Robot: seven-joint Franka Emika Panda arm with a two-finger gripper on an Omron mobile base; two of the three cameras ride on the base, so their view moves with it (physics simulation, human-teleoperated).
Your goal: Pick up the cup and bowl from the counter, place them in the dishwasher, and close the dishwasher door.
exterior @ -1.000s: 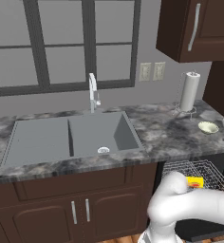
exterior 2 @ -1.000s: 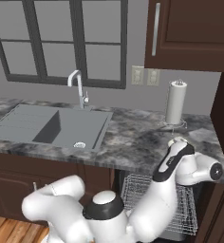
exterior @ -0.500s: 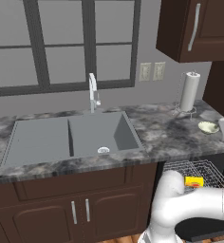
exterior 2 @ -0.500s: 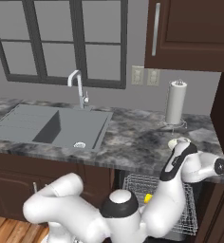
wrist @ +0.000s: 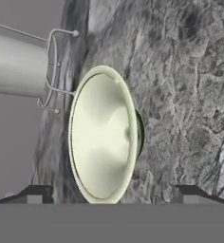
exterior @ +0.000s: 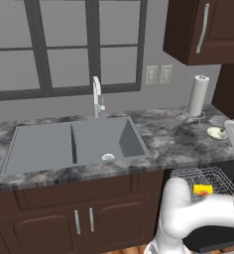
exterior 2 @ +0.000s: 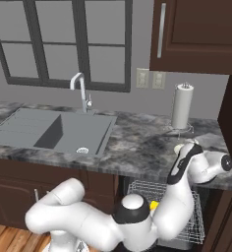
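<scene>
1. Marbled grey stone counter (exterior: 173, 141) carries the shallow cream-white bowl (exterior: 217, 132) at its right end, near the white paper-towel roll (exterior: 198, 95)
2. Gripper (wrist: 111, 192) has advanced over the last second and now sits at the bowl, jaws wide apart, holding nothing
3. Small yellow cup (exterior: 203, 189) already lies in the dishwasher's silver wire rack (exterior: 201, 177)
4. Judgement: bowl pickup is imminent; door closing remains

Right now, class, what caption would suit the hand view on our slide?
Open gripper hovering close over the pale bowl on the marbled counter, paper-towel roll beside it.
</scene>
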